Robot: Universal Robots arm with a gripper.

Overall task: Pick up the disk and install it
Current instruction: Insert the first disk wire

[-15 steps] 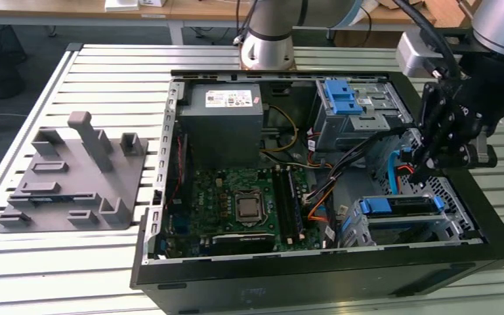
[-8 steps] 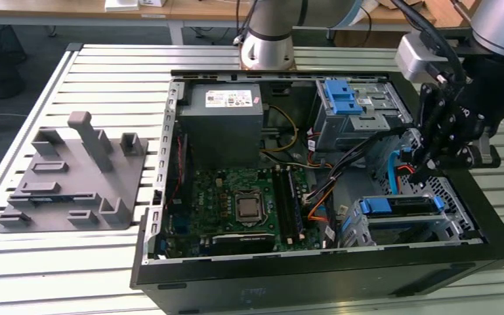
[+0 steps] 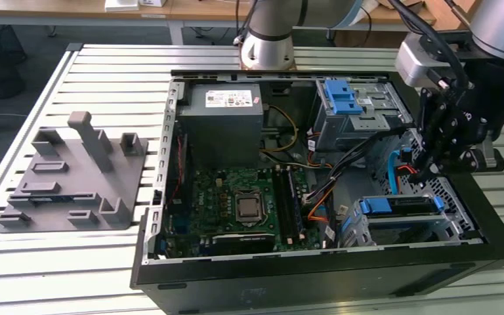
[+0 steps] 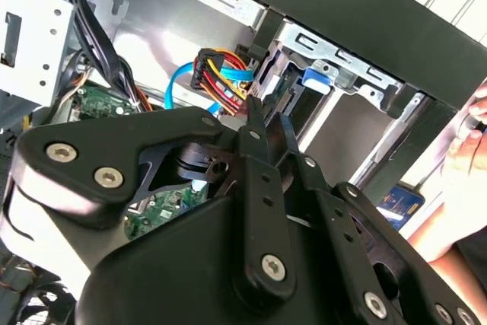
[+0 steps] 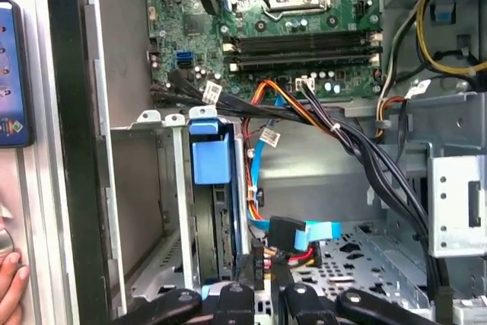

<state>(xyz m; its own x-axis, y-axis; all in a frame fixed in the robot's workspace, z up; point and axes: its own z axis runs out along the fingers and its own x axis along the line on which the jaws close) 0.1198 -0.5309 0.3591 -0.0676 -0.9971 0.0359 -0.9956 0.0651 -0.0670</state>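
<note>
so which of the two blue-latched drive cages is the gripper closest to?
The lower cage, at the case's front corner near the exterior view's right. The gripper hangs just above it; the upper cage beside the power supply sits further off.

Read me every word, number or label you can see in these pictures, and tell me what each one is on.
Nothing here can be quoted as it reads.
white label on the grey power-supply box: print too small.
motherboard: markings too small.
cable tag: blurred.
blue panel outside the case wall: coloured marks, unreadable.

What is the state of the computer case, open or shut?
Open: the computer case lacks its side cover; the motherboard lies exposed.
</note>
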